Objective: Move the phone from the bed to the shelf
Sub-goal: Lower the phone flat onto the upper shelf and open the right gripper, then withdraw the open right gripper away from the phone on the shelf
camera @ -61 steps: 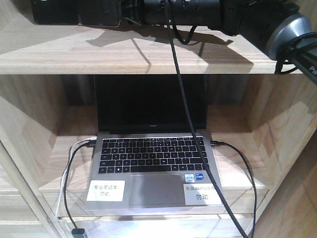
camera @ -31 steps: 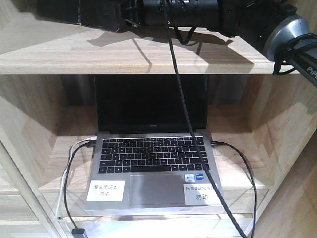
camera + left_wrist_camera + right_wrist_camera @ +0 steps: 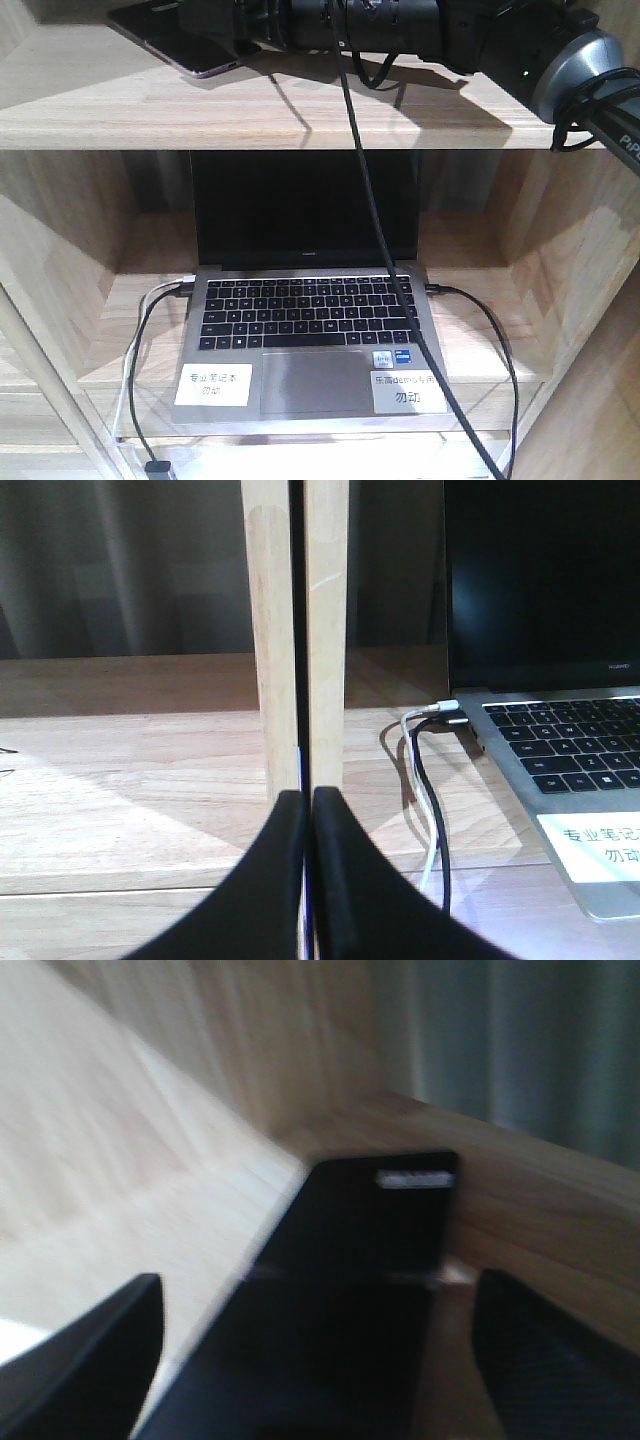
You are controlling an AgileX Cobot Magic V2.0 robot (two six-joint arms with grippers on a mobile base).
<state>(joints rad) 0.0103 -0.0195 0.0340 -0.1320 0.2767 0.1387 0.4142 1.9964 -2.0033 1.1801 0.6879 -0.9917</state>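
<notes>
shelf (image 3: 250, 110) of pale wood fills the front view, laptop (image 3: 310, 340) in the lower bay | phone (image 3: 185, 45) lies on the top board, upper left of frame (pinkish edge showing) | right end effector (image 3: 310, 1345) fingers spread wide, phone between them | left end effector (image 3: 305, 810) fingers pressed together

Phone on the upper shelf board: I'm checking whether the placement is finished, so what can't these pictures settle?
- Front view: the slim glossy black phone is cut off by the top edge and partly hidden by the black right arm.
- Right wrist view: blur hides whether the phone lies flat on the light wood shelf; its near end is cut off below, between the open right gripper jaws.
- The barcode sticker is unreadable.
</notes>
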